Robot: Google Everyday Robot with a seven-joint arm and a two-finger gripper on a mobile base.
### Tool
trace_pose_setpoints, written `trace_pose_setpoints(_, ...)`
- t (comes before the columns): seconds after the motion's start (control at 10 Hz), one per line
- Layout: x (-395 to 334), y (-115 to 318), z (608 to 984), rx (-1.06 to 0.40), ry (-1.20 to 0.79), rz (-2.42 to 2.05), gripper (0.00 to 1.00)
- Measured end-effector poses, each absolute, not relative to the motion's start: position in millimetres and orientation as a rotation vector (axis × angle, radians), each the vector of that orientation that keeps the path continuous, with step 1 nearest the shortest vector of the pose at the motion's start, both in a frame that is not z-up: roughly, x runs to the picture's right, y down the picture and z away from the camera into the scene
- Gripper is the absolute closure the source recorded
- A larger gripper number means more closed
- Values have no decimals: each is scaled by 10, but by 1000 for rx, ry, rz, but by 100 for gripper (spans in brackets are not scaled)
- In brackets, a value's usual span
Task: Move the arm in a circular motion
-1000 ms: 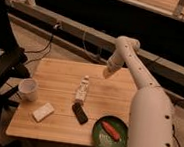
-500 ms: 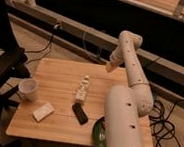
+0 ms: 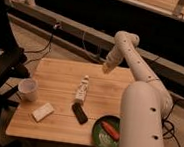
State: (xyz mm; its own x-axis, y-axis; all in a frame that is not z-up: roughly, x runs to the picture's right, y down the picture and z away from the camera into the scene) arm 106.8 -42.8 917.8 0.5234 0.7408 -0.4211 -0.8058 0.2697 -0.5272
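Observation:
My cream-white arm (image 3: 141, 102) rises from the lower right, bends at a rounded joint (image 3: 127, 40) at the top, and drops toward the table's far edge. Small dark holes run along its segments. The gripper (image 3: 106, 68) is the narrow tapered tip, hanging well above the far part of the wooden table (image 3: 60, 74), to the right of its middle. It is not near any object and holds nothing that I can see.
On the table lie a small white bottle (image 3: 82, 90), a black bar (image 3: 79, 113), a white cup (image 3: 28, 88), a pale sponge-like block (image 3: 42, 111) and a green plate (image 3: 101, 135) with a red item (image 3: 111, 131). A dark chair (image 3: 3, 69) stands left. A ledge with cables runs behind.
The lower arm segment has swung back to the right, now leaving most of the green plate in view. The tip has stayed near the table's far edge, shifting only slightly.

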Motion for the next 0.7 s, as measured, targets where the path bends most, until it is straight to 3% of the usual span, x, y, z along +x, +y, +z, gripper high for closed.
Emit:
trace_pose_setpoints(0.4, 820, -302, 9106, -752, 110, 1013, 55)
trace_pose_setpoints(0.7, 911, -158, 8794, -745, 117, 1012, 55)
